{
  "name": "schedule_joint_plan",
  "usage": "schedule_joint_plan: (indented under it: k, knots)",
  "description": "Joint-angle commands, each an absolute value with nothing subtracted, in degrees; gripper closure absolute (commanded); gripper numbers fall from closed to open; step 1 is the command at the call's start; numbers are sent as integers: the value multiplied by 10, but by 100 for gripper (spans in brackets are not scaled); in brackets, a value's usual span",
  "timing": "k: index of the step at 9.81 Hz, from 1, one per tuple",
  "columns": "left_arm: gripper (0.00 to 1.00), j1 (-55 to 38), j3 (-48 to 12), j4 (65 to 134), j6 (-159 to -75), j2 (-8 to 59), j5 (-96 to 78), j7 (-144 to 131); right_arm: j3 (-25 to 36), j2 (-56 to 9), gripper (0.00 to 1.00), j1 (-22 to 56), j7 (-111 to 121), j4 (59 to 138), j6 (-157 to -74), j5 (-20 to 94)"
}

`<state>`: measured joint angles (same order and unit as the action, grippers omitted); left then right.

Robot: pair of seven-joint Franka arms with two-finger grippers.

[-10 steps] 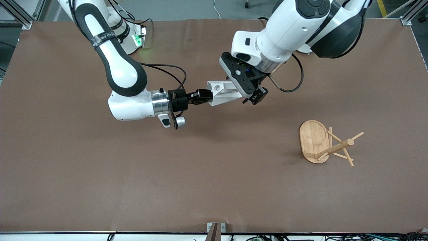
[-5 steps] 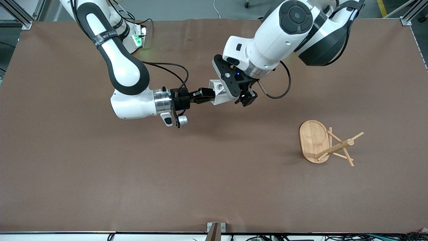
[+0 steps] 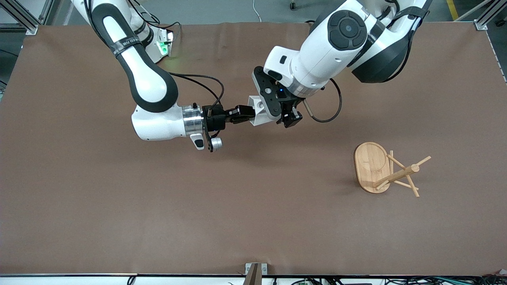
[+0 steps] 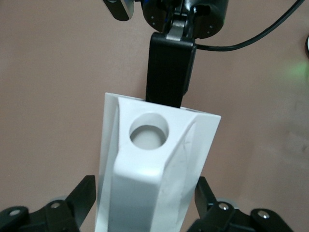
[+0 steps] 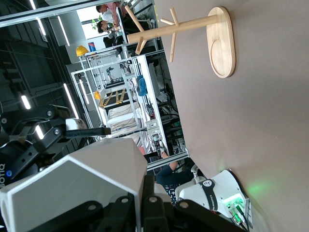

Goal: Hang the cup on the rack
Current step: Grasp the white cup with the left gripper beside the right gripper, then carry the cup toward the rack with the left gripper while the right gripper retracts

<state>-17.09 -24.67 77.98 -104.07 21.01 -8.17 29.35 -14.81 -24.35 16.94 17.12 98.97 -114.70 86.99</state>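
The white faceted cup (image 3: pixel 258 111) is held in the air over the middle of the table, its handle hole showing. My right gripper (image 3: pixel 243 114) is shut on the cup's rim wall, seen in the right wrist view (image 5: pixel 147 203) with the cup (image 5: pixel 82 183). My left gripper (image 3: pixel 267 111) is open, its fingers (image 4: pixel 87 193) standing on either side of the cup's body (image 4: pixel 154 159). The right gripper's finger (image 4: pixel 171 72) shows at the cup's end. The bamboo rack (image 3: pixel 390 172) stands upright toward the left arm's end, nearer the front camera; it also shows in the right wrist view (image 5: pixel 193 24).
The brown table (image 3: pixel 158 206) carries nothing else between the grippers and the rack. The right arm's base with a green light (image 3: pixel 162 45) stands at the table's edge by the robots.
My left gripper has slid along the cup toward the right gripper, covering more of the cup's body. The right gripper has shifted slightly with the cup. The rack has not moved.
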Motion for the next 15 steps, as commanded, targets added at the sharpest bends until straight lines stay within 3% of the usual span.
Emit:
schedule_joint_plan:
  k: [1,2,4,5,6,9,13,15]
  knots:
    - [84,-167,-250,803,-1043,222,-66,295,-157,-229,98,168,166,997,-1143,898]
    - [97,-166,-250,803,-1043,222,-67,294,-157,-228,98,169,159,997,-1150,897]
    - [100,-161,-250,802,-1043,221,-68,297,-157,-226,98,170,152,997,-1153,897]
    - [100,-156,-250,802,-1043,220,-69,297,-157,-226,88,167,152,995,-1148,896]
    - [100,-143,-249,802,-1036,220,-69,295,-156,-226,1,165,159,995,-1148,889]
    - [100,-97,-247,798,-1026,223,-74,294,-154,-224,0,131,154,999,-1147,840]
    - [100,-97,-243,800,-1014,224,-65,131,-145,-203,0,42,77,996,-1149,568]
    - [100,-73,-243,801,-1006,223,-64,42,-107,-174,0,20,5,997,-1145,397]
